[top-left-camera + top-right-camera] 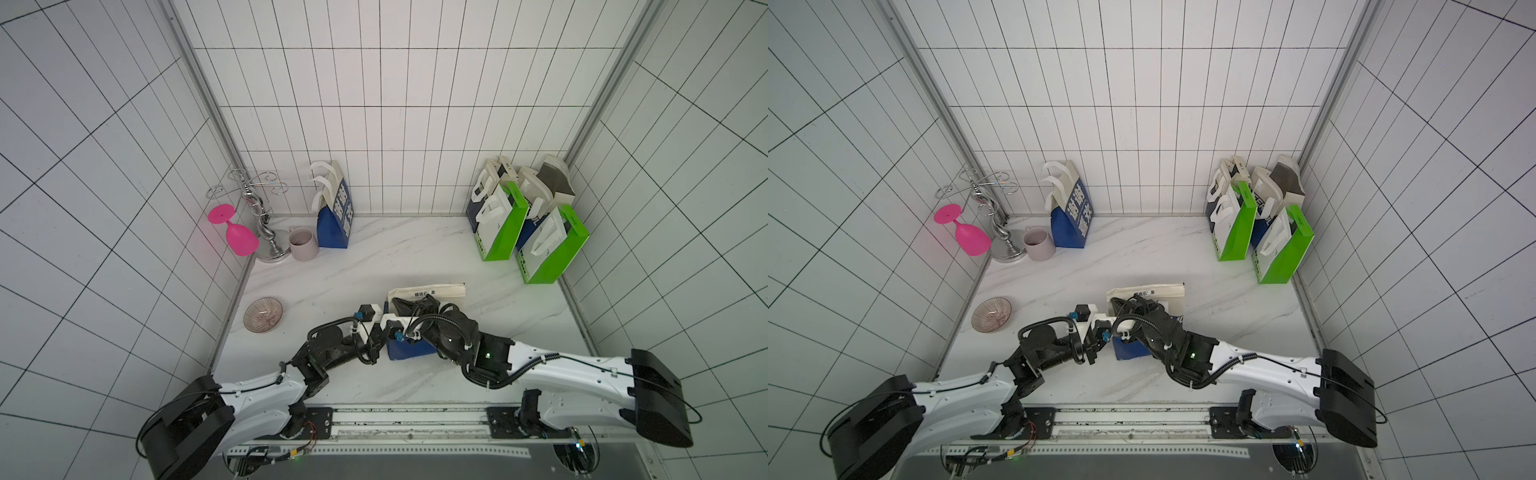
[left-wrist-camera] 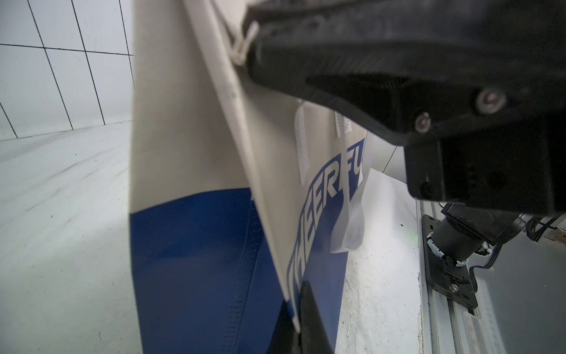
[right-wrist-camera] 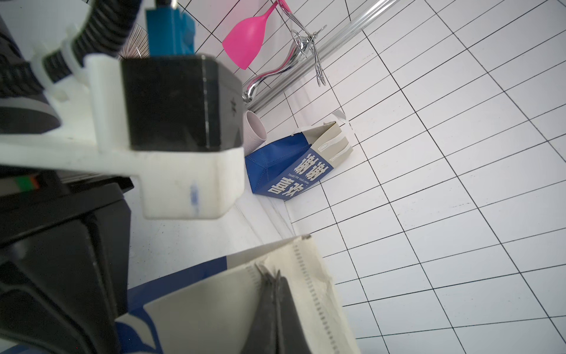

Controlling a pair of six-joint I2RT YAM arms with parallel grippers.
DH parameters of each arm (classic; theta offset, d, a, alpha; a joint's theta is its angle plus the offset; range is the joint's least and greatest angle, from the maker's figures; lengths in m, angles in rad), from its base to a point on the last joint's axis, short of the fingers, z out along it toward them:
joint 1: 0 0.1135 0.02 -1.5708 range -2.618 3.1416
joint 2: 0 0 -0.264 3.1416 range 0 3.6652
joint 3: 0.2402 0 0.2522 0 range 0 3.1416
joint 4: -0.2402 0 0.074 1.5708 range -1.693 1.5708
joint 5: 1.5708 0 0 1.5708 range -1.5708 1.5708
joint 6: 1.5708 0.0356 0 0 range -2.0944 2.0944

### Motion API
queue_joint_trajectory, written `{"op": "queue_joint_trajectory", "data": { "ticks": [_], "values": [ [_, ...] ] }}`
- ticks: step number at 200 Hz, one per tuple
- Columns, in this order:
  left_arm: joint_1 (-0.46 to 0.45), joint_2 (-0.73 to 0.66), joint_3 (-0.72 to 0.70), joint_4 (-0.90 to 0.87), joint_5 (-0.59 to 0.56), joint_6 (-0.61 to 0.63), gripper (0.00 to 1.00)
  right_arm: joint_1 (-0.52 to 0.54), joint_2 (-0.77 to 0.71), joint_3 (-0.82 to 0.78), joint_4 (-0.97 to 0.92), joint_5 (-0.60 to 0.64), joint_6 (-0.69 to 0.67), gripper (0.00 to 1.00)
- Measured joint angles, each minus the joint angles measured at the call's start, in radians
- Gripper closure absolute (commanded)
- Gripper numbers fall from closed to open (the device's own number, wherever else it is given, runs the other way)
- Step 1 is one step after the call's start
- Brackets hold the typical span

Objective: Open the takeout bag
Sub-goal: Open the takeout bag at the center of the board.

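Grasp step: your left gripper (image 2: 298,321) clamps the bag's side edge and right gripper (image 3: 272,275) the rim; next, spread them gently.

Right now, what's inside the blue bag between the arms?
Only a dark sliver shows at the takeout bag's mouth; the right gripper pinching its rim covers the rest.
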Motion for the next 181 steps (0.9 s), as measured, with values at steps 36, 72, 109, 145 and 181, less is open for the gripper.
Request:
{"op": "queue_joint_trajectory", "data": {
  "ticks": [36, 72, 109, 145, 181],
  "values": [
    [-0.001, -0.002, 0.002, -0.005, -0.002, 0.000, 1.00, 0.003, 0.000, 0.001, 0.000, 0.021, 0.040, 1.00],
    [-0.002, -0.003, 0.002, -0.005, -0.002, 0.000, 1.00, 0.006, 0.000, 0.005, 0.000, 0.042, 0.082, 1.00],
    [-0.002, -0.003, 0.004, -0.006, -0.002, 0.000, 1.00, 0.006, -0.005, 0.009, -0.003, 0.059, 0.138, 1.00],
    [-0.004, -0.003, 0.004, -0.006, -0.002, 0.000, 1.00, 0.006, -0.011, 0.011, -0.013, 0.068, 0.189, 1.00],
    [-0.004, -0.003, 0.006, -0.006, -0.003, 0.000, 1.00, 0.006, -0.012, 0.041, -0.061, 0.084, 0.249, 1.00]
  ]
}}
